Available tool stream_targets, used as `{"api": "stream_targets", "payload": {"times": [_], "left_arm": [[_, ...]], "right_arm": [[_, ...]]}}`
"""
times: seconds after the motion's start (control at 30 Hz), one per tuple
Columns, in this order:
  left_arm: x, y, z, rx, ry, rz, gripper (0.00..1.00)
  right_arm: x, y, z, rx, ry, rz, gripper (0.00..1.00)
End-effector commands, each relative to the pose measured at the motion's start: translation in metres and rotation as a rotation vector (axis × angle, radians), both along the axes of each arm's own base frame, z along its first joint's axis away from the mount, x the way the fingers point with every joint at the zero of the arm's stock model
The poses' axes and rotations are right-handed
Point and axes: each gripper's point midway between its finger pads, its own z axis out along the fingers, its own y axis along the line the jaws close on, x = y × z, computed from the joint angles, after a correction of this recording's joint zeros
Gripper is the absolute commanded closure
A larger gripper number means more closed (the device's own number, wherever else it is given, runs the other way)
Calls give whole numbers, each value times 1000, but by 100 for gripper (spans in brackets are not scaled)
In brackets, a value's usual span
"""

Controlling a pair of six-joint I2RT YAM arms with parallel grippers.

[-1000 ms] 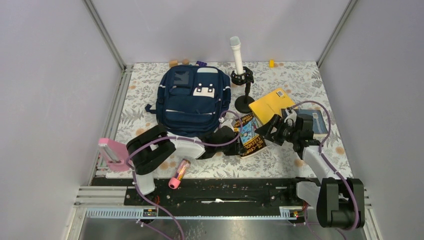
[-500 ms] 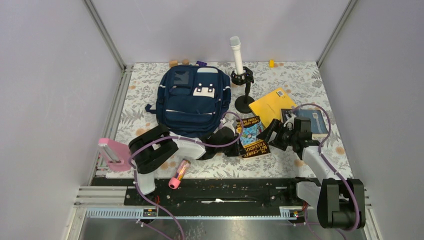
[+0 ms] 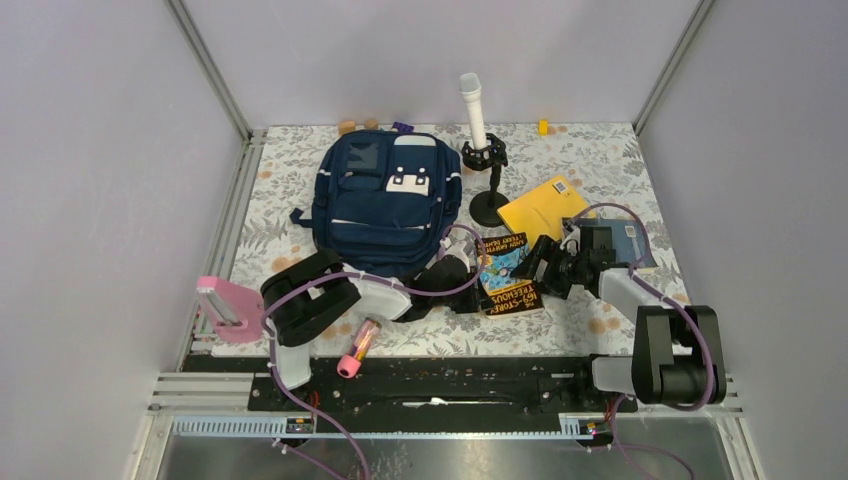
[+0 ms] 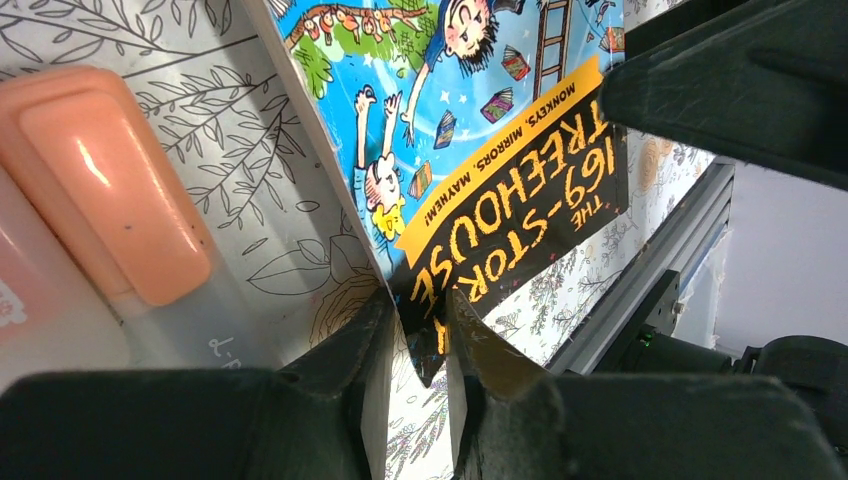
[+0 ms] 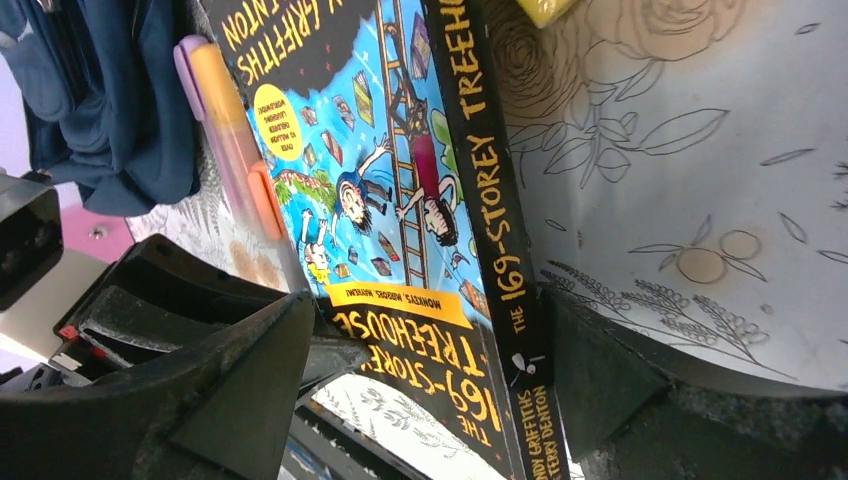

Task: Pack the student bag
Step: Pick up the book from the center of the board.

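The student bag lies flat toward the far edge of the table, left of centre, and looks closed from above. Over the last second my left gripper has narrowed onto a corner of the treehouse book and now pinches it; the book has turned slightly beside the bag's near right corner. The right gripper stands wide open, straddling the book's spine end. I judge the book is caught for lifting, but the bag wants opening first.
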Motion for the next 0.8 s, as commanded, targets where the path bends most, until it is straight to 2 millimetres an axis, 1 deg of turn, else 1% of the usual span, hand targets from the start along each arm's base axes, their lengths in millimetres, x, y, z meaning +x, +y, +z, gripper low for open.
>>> {"api": "stream_targets", "payload": {"times": [0.0, 0.07, 0.2, 0.23, 0.3, 0.4, 0.53, 0.63, 0.7, 0.77], "left_arm": [[-10, 14, -28, 72, 21, -25, 88], [-10, 12, -25, 59, 14, -34, 88], [-12, 7, -19, 17, 0, -60, 87], [-13, 5, -17, 6, -6, -70, 87], [-12, 3, -12, -9, -23, -82, 87], [-11, 0, -5, -21, -50, -98, 87], [-8, 0, 0, -14, -68, -103, 87], [-7, -2, 3, -14, -75, -106, 87], [-7, -3, 9, -26, -83, -113, 86], [-8, -5, 17, -41, -98, -128, 80]], "right_arm": [[2, 21, 17, 121, -37, 106, 11], [0, 27, 20, 167, -38, 118, 14], [7, 41, 38, 281, -104, 146, 21], [9, 39, 40, 283, -110, 140, 22], [5, 42, 35, 246, -96, 164, 24], [0, 40, 24, 180, -65, 179, 29], [-2, 36, 18, 142, -55, 173, 43], [-3, 33, 21, 118, -62, 162, 53], [-1, 31, 26, 102, -84, 153, 68], [2, 27, 33, 79, -110, 137, 88]]}}
